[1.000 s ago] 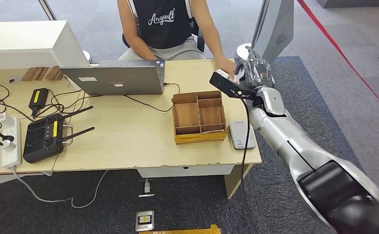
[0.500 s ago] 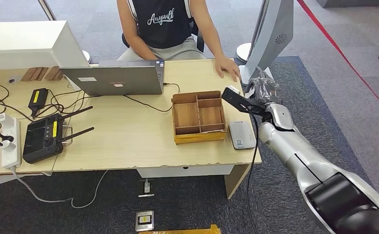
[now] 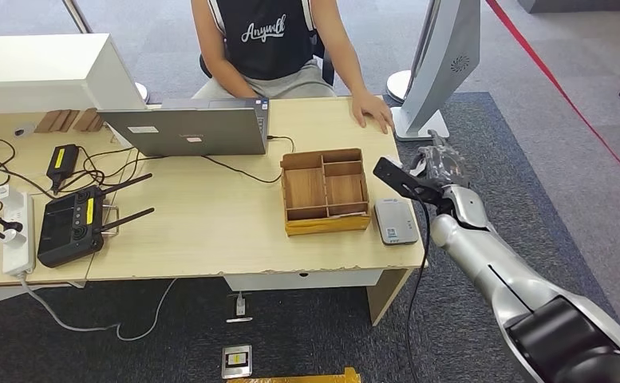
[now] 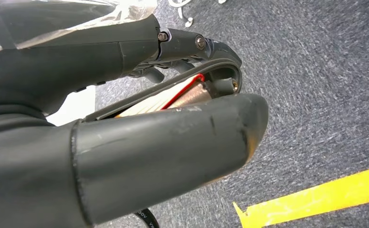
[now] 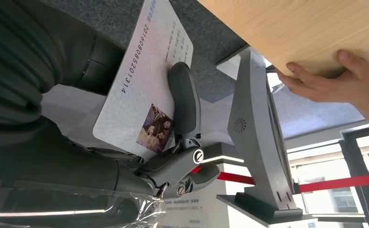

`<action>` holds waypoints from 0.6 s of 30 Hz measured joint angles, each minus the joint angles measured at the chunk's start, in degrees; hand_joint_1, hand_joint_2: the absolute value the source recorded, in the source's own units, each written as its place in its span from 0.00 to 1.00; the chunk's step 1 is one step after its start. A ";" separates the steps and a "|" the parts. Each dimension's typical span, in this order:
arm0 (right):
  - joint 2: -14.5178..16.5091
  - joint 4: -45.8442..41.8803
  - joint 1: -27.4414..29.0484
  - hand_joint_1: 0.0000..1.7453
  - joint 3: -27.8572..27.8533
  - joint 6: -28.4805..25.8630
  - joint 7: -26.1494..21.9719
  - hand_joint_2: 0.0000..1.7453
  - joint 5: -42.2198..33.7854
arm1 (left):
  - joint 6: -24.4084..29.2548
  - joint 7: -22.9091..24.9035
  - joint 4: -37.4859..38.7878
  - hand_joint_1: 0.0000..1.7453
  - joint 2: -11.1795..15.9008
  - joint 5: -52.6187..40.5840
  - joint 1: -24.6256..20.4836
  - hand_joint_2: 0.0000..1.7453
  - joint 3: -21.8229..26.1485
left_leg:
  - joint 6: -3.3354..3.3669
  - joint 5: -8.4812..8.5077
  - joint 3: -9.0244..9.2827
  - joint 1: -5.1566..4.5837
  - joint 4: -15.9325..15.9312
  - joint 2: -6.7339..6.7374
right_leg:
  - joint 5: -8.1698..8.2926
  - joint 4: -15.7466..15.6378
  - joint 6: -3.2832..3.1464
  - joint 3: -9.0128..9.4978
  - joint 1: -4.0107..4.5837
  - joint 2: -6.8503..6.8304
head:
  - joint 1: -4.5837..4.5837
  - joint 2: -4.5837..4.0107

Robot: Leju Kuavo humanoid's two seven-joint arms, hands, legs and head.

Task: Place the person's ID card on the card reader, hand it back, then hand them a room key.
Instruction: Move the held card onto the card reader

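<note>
My right hand (image 3: 439, 165) hovers off the table's right edge, just beyond the grey card reader (image 3: 395, 221). It pinches the person's ID card (image 5: 144, 80), a white card with a small photo and a printed number, under a dark finger (image 5: 184, 99). The reader lies flat by the table's front right corner, with nothing on it. The person sits across the table, one hand (image 3: 373, 109) flat on the top near the far right corner. My left hand (image 4: 125, 142) hangs over the grey carpet, thumb curled close against the fingers.
A wooden divided box (image 3: 325, 191) stands just left of the reader. An open laptop (image 3: 187, 128), a black controller (image 3: 71, 223), cables and a power strip (image 3: 17, 231) cover the table's left half. A grey kiosk stand (image 3: 442, 56) rises off the table's far right corner.
My right hand has drawn back from the person's hand at the far right corner, coming toward me and down beside the reader with the card. The person's hand now rests on the table.
</note>
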 joint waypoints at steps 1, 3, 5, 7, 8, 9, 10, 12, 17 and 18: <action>0.07 0.05 0.15 1.00 0.01 0.24 -0.17 1.00 0.01 | 0.07 0.13 0.00 0.00 -0.04 0.04 0.00 0.00 0.02 | 0.00 0.00 0.00 0.00 0.00 0.00 | 0.00 0.00 0.00 0.00 0.00 0.00 | 0.00 0.00; 0.32 0.20 0.52 1.00 0.02 0.60 -0.47 1.00 0.01 | 0.20 0.24 0.00 0.00 -0.13 0.09 0.00 0.00 0.07 | 0.00 0.00 -0.01 0.00 0.00 0.00 | 0.00 0.00 0.00 0.00 0.00 0.00 | 0.00 0.00; 0.62 0.42 0.90 1.00 0.03 0.87 -0.62 1.00 0.01 | 0.32 0.25 -0.01 0.00 -0.19 0.12 -0.01 0.00 0.14 | 0.00 0.00 0.00 0.00 0.00 0.00 | 0.00 0.00 0.00 0.00 0.00 0.00 | 0.00 0.00; 0.90 0.68 1.32 1.00 0.07 1.15 -0.72 1.00 0.13 | 0.39 0.21 -0.02 0.00 -0.23 0.14 -0.01 0.00 0.22 | 0.00 0.00 0.00 0.00 0.00 0.00 | 0.00 0.00 0.00 0.00 0.00 0.00 | 0.00 0.00; 1.03 0.81 1.55 1.00 0.09 1.28 -0.75 1.00 0.20 | 0.42 0.17 -0.02 0.00 -0.24 0.14 0.00 0.00 0.26 | 0.00 0.00 0.00 0.00 0.00 0.00 | 0.00 0.00 0.00 0.00 0.00 0.00 | 0.00 0.00; 1.14 0.95 1.80 1.00 0.10 1.36 -0.78 1.00 0.25 | 0.45 0.11 -0.02 0.00 -0.25 0.14 0.00 0.00 0.27 | 0.00 0.00 -0.01 0.00 0.00 0.00 | 0.00 0.00 0.00 0.00 0.00 0.00 | 0.00 0.00; 1.24 1.08 2.05 1.00 0.12 1.43 -0.80 1.00 0.26 | 0.48 0.07 -0.02 0.00 -0.25 0.14 0.00 0.00 0.28 | 0.00 0.00 -0.01 0.00 0.00 0.00 | 0.00 0.00 0.00 0.00 0.00 0.00 | 0.00 0.00; 1.40 1.34 2.54 1.00 0.12 1.45 -0.84 1.00 0.20 | 0.50 0.01 -0.02 0.00 -0.25 0.16 0.00 0.00 0.30 | 0.00 0.00 -0.01 0.00 0.00 0.00 | 0.00 0.00 0.00 0.00 0.00 0.00 | 0.00 0.00; 1.70 1.71 3.29 1.00 0.12 1.46 -0.89 1.00 0.15 | 0.50 0.01 -0.02 0.00 -0.25 0.26 0.01 0.00 0.31 | 0.00 0.00 -0.01 0.00 0.00 0.00 | 0.00 0.00 0.00 0.00 0.00 0.00 | 0.00 0.00; 1.75 1.79 3.36 1.00 0.13 1.46 -0.89 1.00 0.15 | 0.50 0.01 -0.02 0.00 -0.25 0.27 0.01 0.00 0.31 | 0.00 0.00 -0.01 0.00 0.00 0.00 | 0.00 0.00 0.00 0.00 0.00 0.00 | 0.00 0.00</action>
